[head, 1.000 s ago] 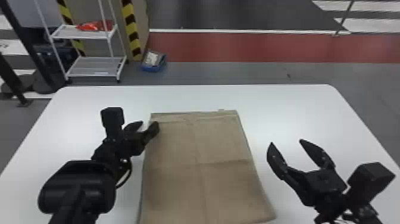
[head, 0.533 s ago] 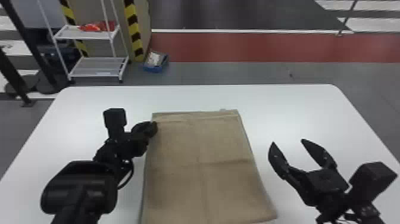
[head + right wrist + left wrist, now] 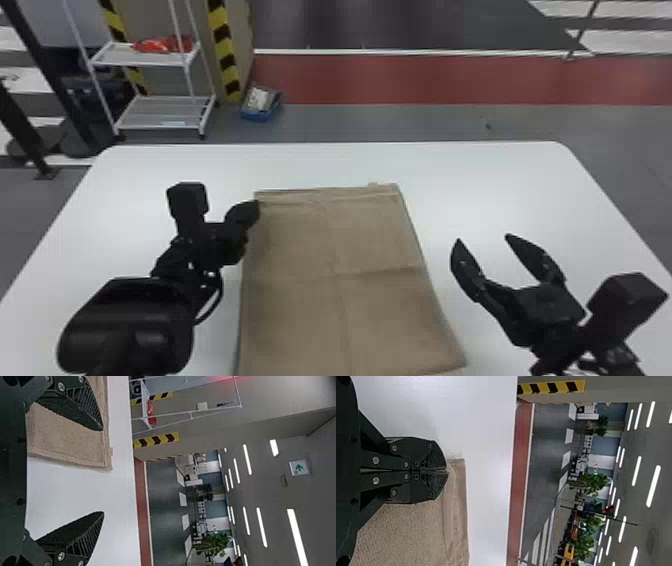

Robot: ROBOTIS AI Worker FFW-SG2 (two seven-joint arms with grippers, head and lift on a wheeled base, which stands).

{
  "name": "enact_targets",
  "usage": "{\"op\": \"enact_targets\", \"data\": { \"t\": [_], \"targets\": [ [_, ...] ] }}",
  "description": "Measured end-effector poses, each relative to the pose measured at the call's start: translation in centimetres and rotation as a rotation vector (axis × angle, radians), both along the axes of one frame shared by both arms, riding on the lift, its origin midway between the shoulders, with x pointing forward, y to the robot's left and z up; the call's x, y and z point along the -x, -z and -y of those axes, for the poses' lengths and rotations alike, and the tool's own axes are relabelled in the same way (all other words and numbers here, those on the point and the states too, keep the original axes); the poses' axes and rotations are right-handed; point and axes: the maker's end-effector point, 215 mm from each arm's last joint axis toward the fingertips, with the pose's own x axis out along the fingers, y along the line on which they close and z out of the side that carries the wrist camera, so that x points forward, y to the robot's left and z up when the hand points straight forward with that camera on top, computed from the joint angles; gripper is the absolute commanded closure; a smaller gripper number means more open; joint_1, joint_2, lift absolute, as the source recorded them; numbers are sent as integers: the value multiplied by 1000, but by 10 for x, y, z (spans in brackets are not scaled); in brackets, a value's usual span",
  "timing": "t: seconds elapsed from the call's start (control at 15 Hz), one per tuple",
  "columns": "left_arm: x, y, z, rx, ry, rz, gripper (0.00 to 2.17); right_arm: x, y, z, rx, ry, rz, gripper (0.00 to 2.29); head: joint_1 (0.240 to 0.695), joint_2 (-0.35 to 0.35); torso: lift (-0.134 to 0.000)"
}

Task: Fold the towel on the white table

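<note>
The brown towel (image 3: pixel 330 280) lies flat on the white table (image 3: pixel 490 185), with crease lines across it. At its far left corner is my left gripper (image 3: pixel 254 210); in the left wrist view my left gripper (image 3: pixel 446 471) has its fingers pressed together on the edge of the towel (image 3: pixel 411 534). To the right of the towel, apart from it, my right gripper (image 3: pixel 482 237) stands over the table. The right wrist view has my right gripper (image 3: pixel 104 471) wide open, nothing between its fingers, with the towel (image 3: pixel 67 435) farther off behind one finger.
Beyond the table's far edge stand a white shelf rack (image 3: pixel 160 112) with a red item on it and a blue box (image 3: pixel 261 105) on the floor. Yellow-black striped posts rise beside the rack.
My left gripper's fingers have closed together at the towel's far left corner, from standing apart a second ago. The right arm has stayed where it was.
</note>
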Motion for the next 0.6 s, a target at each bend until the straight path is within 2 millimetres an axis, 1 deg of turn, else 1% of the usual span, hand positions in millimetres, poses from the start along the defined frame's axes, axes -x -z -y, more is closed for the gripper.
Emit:
{"op": "enact_targets", "data": {
  "t": [0.13, 0.27, 0.4, 0.47, 0.53, 0.6],
  "targets": [
    [8, -21, 7, 1, 6, 38, 1706, 0, -1, 0, 0, 0, 1, 137, 695, -17, -123],
    [24, -48, 24, 9, 33, 72, 1706, 0, -2, 1, -1, 2, 3, 137, 695, -30, -123],
    [50, -64, 56, 22, 100, 55, 1706, -1, -3, 4, -1, 9, 5, 137, 695, -58, -123],
    [67, -70, 80, 31, 146, 40, 1706, -2, -4, 7, -1, 17, 6, 137, 695, -82, -123],
    [84, -74, 106, 40, 195, 21, 1706, -2, -4, 11, 1, 27, 7, 137, 695, -134, -123],
    [98, -76, 130, 47, 240, 3, 1703, -3, -4, 14, 2, 36, 6, 137, 695, -167, -123]
  ]
}}
